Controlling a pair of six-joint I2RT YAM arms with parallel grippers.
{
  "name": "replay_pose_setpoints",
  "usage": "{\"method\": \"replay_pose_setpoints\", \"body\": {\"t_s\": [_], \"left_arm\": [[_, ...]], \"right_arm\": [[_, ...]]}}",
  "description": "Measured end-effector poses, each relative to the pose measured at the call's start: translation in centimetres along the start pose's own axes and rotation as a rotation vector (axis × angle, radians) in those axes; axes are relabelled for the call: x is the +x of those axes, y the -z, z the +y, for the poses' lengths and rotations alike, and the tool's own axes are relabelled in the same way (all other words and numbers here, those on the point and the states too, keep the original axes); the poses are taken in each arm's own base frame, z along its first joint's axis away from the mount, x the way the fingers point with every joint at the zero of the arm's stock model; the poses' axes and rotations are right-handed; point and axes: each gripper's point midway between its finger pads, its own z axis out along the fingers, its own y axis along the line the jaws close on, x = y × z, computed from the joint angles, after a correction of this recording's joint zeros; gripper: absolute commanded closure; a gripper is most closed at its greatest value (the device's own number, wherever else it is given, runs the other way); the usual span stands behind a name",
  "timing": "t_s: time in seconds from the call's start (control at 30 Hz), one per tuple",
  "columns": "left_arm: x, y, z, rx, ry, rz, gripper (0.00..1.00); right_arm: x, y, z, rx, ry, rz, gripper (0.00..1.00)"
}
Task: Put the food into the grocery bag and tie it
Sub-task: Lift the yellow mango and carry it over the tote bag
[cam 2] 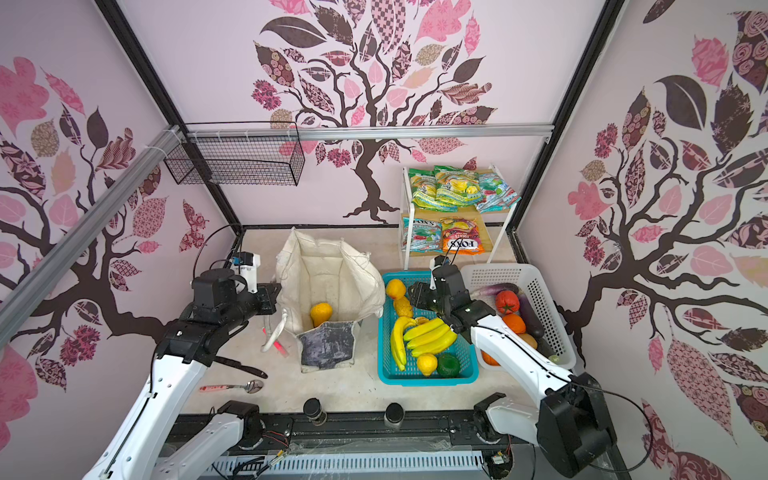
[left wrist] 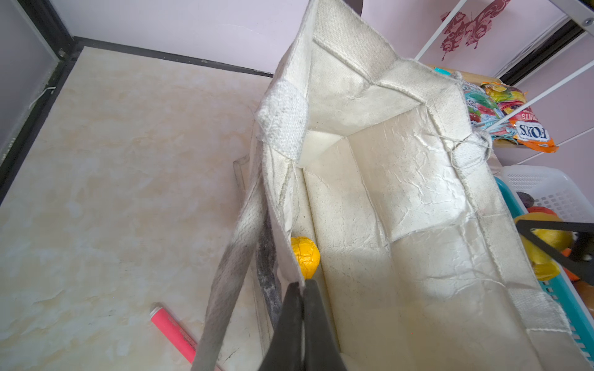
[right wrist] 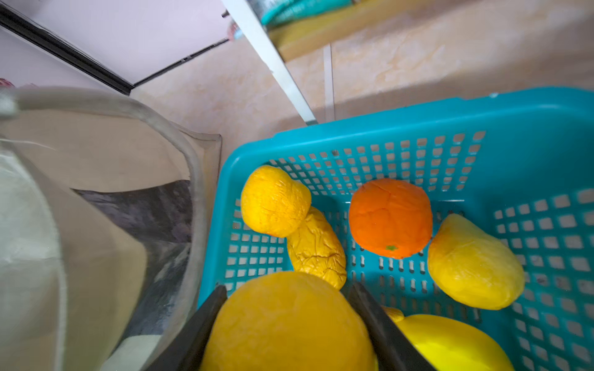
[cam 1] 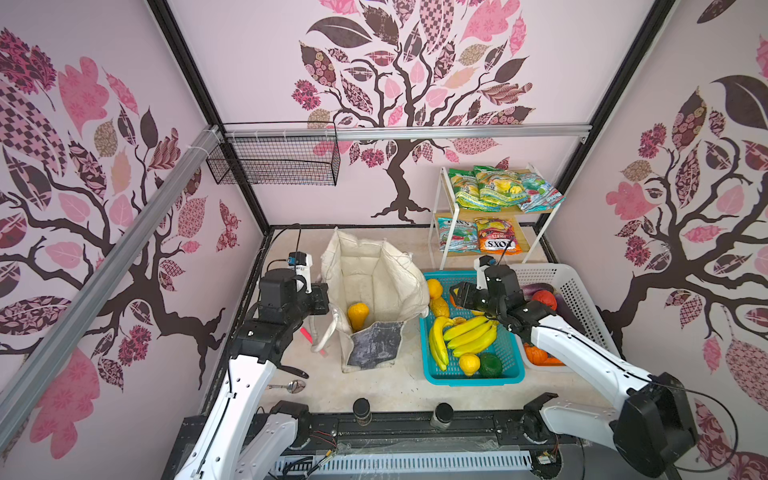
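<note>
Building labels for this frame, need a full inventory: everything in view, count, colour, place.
bag: 1, cream, mid-table, standing open
fruit in bag: 1, yellow-orange, bag floor
teal basket: 1, right of bag; holds bananas, yellow, orange, green fruit
white basket: 1, right of teal basket; holds tomato, other produce
rack: 1, white-framed, back right
snack packets: at least 5, green-yellow, teal, orange, on rack
wire basket: 1, black, back rail
spoon: 1, silver, front left
marker: 1, pink, left of bag
jars: 2, dark-lidded, front edge
left gripper: shut on bag rim
right gripper: over teal basket, closed on yellow fruit
</note>
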Motion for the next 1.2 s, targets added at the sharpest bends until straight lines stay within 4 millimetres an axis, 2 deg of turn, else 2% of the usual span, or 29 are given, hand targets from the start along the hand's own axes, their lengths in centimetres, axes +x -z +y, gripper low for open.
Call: {"method": "replay_pose_setpoints", "body": {"t_s": [0.23, 0.4, 0.5, 0.7, 0.93, 1.1, 1.2], "left_arm": [[0.2, 0.0, 0.4, -0.021, -0.001, 0.006, 1.00], [0.2, 0.0, 0.4, -0.023, -0.002, 0.008, 1.00], [0.2, 0.0, 0.5, -0.027, -0.004, 0.008, 1.00], [0.2, 0.1, 0.4, -0.025, -0.006, 0.007, 1.00], [0.3, 0.0, 0.5, -0.026, -0.008, 0.010, 1.00], [0.3, 0.0, 0.5, -0.025, -0.008, 0.011, 1.00], [0.3, 0.0, 0.5, -0.026, -0.008, 0.011, 1.00]], "right_arm": [[-4.0, 3.4, 5.9, -0.117, 0.096, -0.073, 0.40], [-5.0, 4.3, 11.9, -0.202, 0.189, -0.078, 0.40], [-4.0, 3.4, 15.3, -0.241, 0.242, -0.042, 0.40], [-1.1, 0.0, 19.4, -0.232, 0.347, 0.041, 0.39], [2.0, -3.3, 21.7, -0.232, 0.407, 0.121, 0.39], [5.3, -6.5, 22.5, -0.213, 0.457, 0.203, 0.38], [7.6, -8.2, 22.2, -0.200, 0.484, 0.263, 0.38]]}}
